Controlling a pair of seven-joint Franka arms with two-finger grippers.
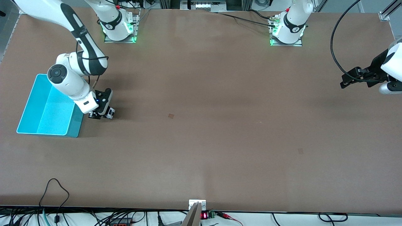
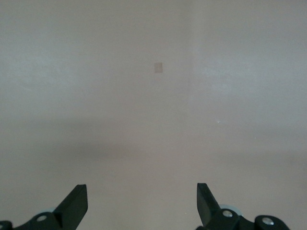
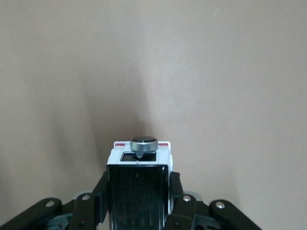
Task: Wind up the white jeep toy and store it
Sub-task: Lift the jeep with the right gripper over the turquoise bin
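Cyan bin (image 1: 47, 110) sits on the brown table (image 1: 220, 125) at the right arm's end, its interior bare as far as the front view shows. Just beside the bin, toward the table's middle, the right gripper (image 1: 101, 115) is raised above the tabletop, fingers clamped on the sides of the white jeep toy (image 1: 108, 112). Right wrist view confirms the grip: both fingers (image 3: 98, 194) press the toy's flanks; black roof (image 3: 137, 189) faces the camera, a small grey spare wheel (image 3: 144, 143) shows at the end away from the gripper. Mid-table carries a small dark patch (image 1: 171, 115). At the left arm's end, the left gripper (image 1: 347, 80) hangs above the table edge and waits, fingers (image 2: 74, 203) spread wide, holding nothing.
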